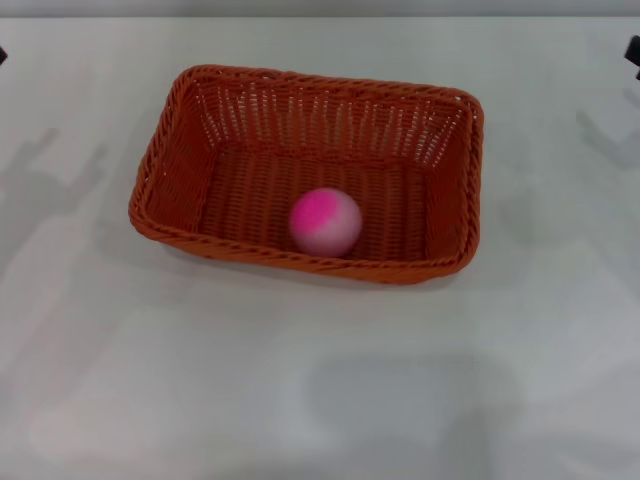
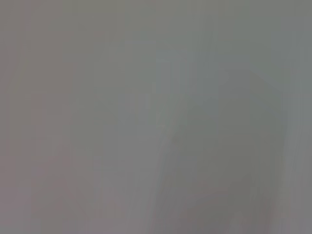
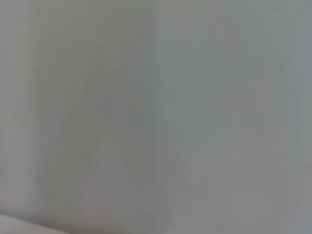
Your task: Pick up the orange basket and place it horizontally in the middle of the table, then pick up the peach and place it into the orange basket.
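Note:
The orange basket (image 1: 308,172) lies lengthwise across the middle of the white table (image 1: 320,400), slightly turned. The pink peach (image 1: 325,221) rests inside it on the woven floor, close to the near wall. Both arms are drawn back to the far corners. Only a dark sliver of the left gripper (image 1: 2,55) shows at the left edge, and a dark sliver of the right gripper (image 1: 633,52) at the right edge. Neither touches the basket or the peach. Both wrist views show only bare pale surface.
Faint arm shadows fall on the table to the left and right of the basket. The table's far edge runs along the top of the head view.

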